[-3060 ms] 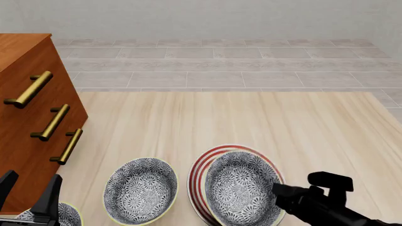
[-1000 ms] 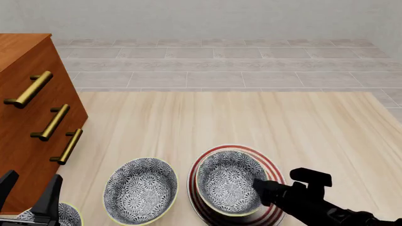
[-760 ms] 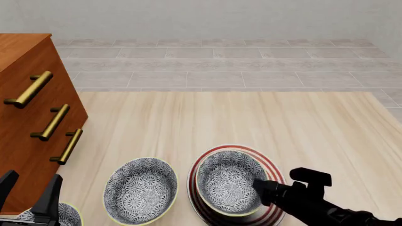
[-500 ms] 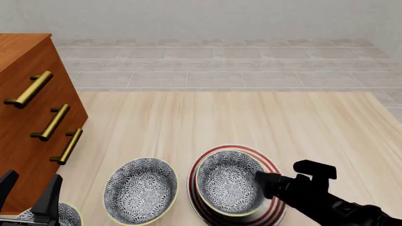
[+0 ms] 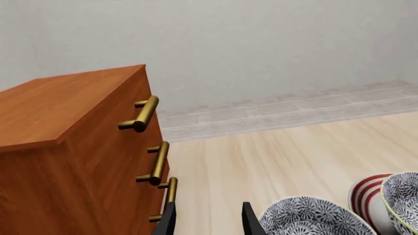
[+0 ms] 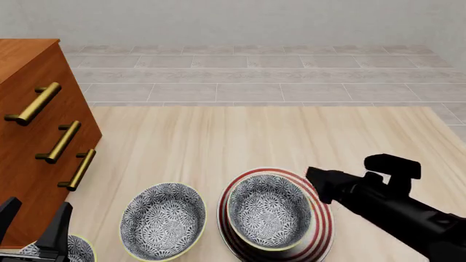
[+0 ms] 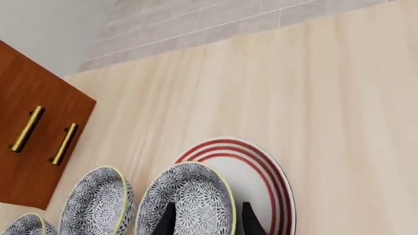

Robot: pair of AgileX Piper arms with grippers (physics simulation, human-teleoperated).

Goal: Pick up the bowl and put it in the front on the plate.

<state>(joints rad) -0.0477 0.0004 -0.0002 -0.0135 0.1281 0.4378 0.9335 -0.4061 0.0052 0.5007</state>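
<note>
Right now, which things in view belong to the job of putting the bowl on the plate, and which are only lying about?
Part of the job:
- bowl, sitting on the plate
- plate
- right pincer, open, clear of the bowl

Only lying about:
- second bowl
- third bowl, by the left pincer
- wooden drawer cabinet

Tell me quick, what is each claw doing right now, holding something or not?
Left gripper: open, holding nothing.
Right gripper: open, holding nothing, above the bowl sitting on the plate.
</note>
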